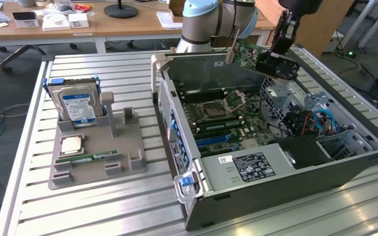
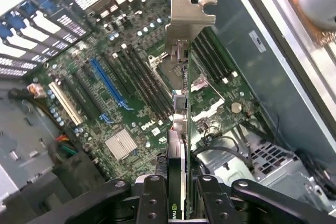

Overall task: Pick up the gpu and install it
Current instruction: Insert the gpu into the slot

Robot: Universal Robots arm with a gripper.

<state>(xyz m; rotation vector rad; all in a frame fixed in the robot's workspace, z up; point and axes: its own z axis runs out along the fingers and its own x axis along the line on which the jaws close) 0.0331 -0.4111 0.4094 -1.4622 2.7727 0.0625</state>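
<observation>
The fingers (image 2: 152, 195) were closed partway, pinching the graphics card (image 1: 245, 52) between them, and held it in the air above the motherboard (image 2: 131, 106) of the open computer case (image 1: 307, 182) on the slatted metal table (image 1: 97, 206).

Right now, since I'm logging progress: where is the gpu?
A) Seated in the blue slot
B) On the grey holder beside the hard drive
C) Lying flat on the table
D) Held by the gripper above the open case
D: the gripper is clamped on the gpu, which hangs above the open case, clear of the motherboard.
</observation>
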